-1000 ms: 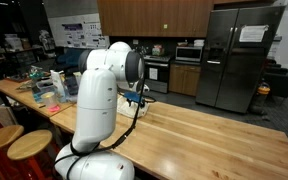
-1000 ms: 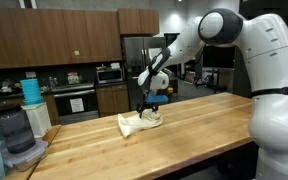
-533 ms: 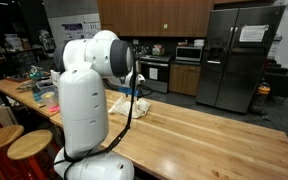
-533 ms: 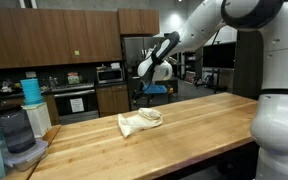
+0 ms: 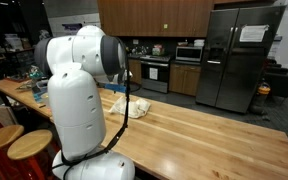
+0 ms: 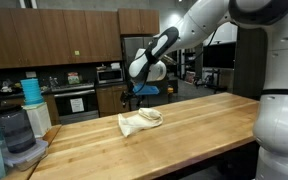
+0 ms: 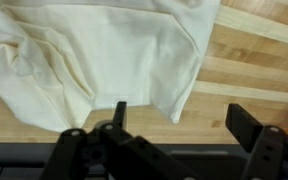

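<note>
A crumpled cream cloth (image 6: 141,121) is seen lying on the butcher-block table (image 6: 209,125), towards the far end of the tabletop from the robot's base, and in an exterior view it (image 5: 131,106) is partly hidden behind the white arm. The gripper (image 6: 143,93) is held in the air above the cloth, clear of it, with nothing between its fingers. In the wrist view the jaws are shown spread wide, the gripper (image 7: 182,118) pointing down over the lower edge of the cloth (image 7: 94,55), whose folds fill most of that picture, while bare wooden planks (image 7: 254,60) are left showing at one side. No contact between fingers (image 7: 246,121) and fabric can be made out. A stainless refrigerator (image 5: 239,55) is set against the back wall, beside dark wooden cabinets (image 5: 154,15), and a microwave (image 6: 109,73) is placed on the counter behind the table. Round wooden stools (image 5: 29,147) are stood near the robot's base.
</note>
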Robot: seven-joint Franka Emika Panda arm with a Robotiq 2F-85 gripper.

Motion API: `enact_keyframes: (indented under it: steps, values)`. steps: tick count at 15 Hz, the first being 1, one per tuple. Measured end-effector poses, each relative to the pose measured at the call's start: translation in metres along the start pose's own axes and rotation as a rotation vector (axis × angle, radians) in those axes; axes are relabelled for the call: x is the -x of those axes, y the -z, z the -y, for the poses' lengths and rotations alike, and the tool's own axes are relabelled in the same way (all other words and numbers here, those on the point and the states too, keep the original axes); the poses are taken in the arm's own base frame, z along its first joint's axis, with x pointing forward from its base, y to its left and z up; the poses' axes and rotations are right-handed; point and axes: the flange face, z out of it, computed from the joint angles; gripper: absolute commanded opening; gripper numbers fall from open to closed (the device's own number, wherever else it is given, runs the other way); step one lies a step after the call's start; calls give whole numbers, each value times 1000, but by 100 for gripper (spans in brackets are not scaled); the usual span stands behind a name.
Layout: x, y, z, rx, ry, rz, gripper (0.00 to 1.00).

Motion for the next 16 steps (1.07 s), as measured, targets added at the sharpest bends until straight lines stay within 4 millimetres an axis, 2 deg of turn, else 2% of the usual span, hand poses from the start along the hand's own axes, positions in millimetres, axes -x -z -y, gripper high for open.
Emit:
enact_keyframes:
  steps: [3,7,16]
  values:
    - [6,-16,18,-13,9,28,100]
    - [4,-37,40,-20,20,51,100]
    - [0,-98,82,87,79,134,100]
